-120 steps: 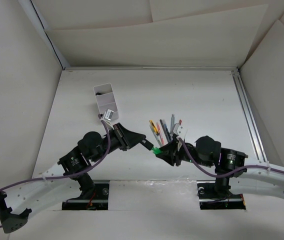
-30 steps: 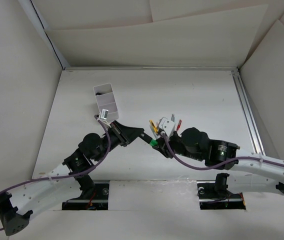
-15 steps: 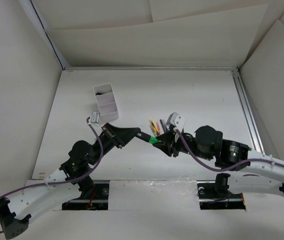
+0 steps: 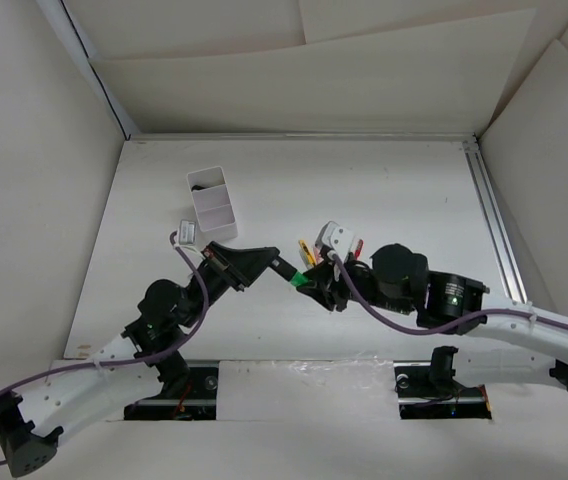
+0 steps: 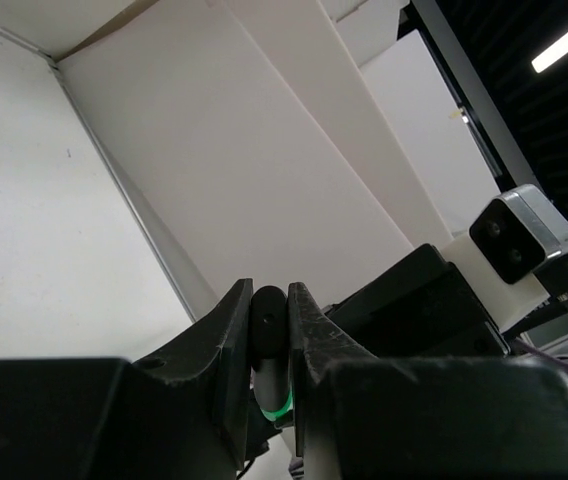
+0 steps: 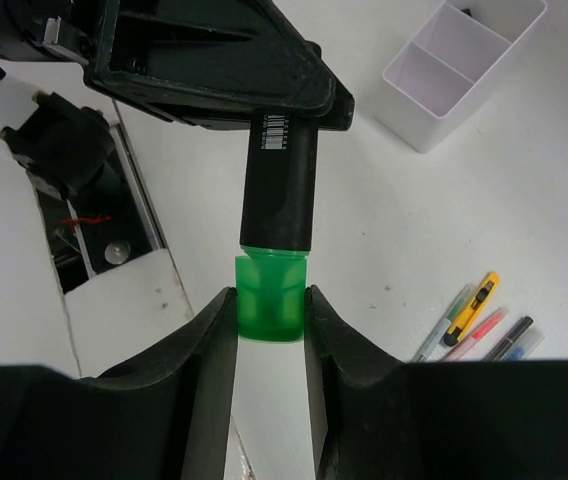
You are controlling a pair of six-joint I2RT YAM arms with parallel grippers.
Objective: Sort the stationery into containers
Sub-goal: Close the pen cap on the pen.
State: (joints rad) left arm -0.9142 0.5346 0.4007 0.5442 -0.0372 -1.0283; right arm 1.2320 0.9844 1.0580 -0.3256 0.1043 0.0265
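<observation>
R gripper (image 6: 270, 318) shifted, 1 highlighter (image 6: 280, 185), 1 cap (image 6: 271, 295)

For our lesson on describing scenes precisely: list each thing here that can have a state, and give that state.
Left end effector: shut on the black highlighter.
Right end effector: shut on the green cap.
Black highlighter: held above the table, between both arms.
Green cap: on the highlighter's end; whether fully seated is unclear.
White box: upright, dark item in far compartment.
Pens: lying loose on the table, unsorted.
</observation>
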